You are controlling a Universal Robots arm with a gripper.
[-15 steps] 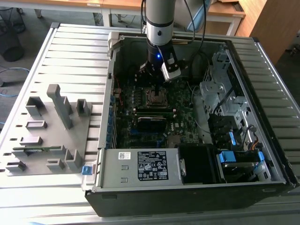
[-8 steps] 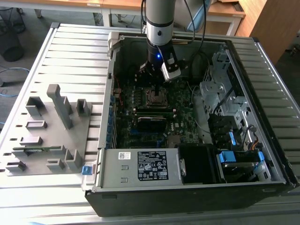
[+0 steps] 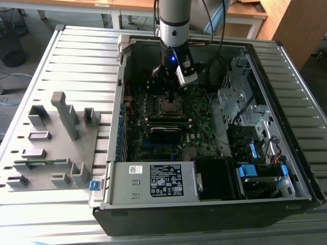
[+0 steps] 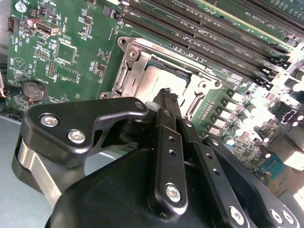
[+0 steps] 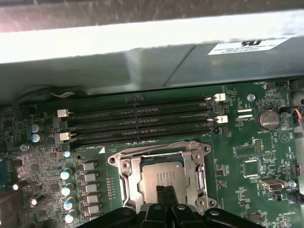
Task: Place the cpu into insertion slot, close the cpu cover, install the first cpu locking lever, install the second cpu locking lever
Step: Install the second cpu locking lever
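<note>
Cpu [image 5: 161, 180] is sitting in the insertion slot [image 5: 124, 178] inside the computer case [image 3: 286, 196], the closed gripper [image 4: 166, 95] hovering just above it

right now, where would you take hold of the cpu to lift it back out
Probably by two opposite edges, coming straight down from above. The cpu lies flat in the insertion slot with the cpu cover framing it, so only its flat top shows and a sideways approach looks blocked. The gripper sits right over it.

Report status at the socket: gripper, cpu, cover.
Gripper shut, tips just above the cpu. Cpu seated in the insertion slot, cpu cover down around it. Nothing in the way.
</note>
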